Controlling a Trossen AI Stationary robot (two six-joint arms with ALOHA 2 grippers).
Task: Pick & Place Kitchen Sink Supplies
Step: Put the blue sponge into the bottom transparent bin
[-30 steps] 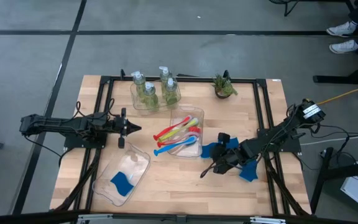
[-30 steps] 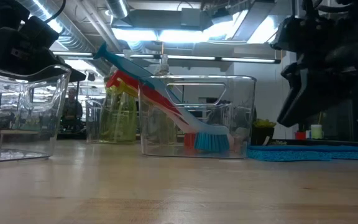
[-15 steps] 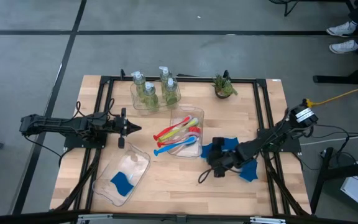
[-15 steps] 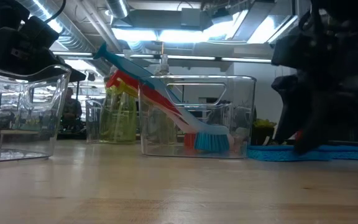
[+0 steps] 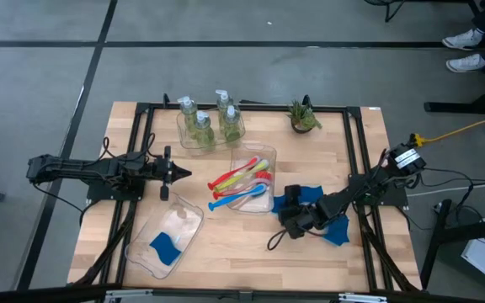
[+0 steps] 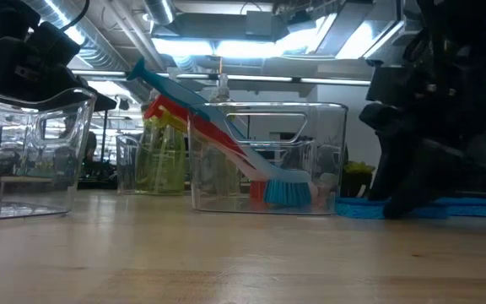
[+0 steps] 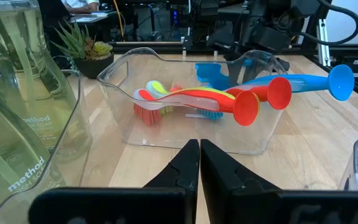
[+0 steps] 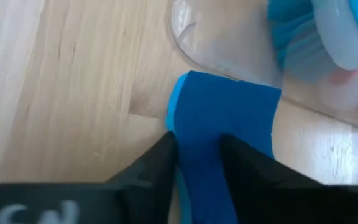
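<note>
Blue sponge pieces [image 5: 308,199] lie flat on the wood to the right of a clear tray [image 5: 244,160] that holds red, blue and yellow-green brushes [image 5: 241,183]. My right gripper [image 5: 286,220] slants down onto one sponge [image 8: 222,106] and is closing on it. Another blue sponge [image 5: 165,247] lies in a clear tray [image 5: 183,220] at the near left. Pump bottles [image 5: 202,122] stand in a far tray. My left gripper [image 5: 179,173] is shut with nothing in it, level at the table's left, pointing at the brush tray [image 7: 123,78]. My right gripper has a strip of the blue sponge near its corner [image 8: 197,124] between its two fingers [image 8: 157,168]. The fingers slant down from the table's right. The sponge lies flat on the table [image 8: 73,93], beside the brush tray's rounded corner [image 8: 229,50].
A small potted plant [image 5: 303,118] stands at the far right. The black frame rails [image 5: 356,151] run along the table's sides. Bare wood [image 5: 242,252] lies along the near edge between the two arms.
My right gripper has gone down onto the blue sponge and a little toward the table's left and near edge, rolling about its own line as it sank. The sponge has stayed flat on the table.
</note>
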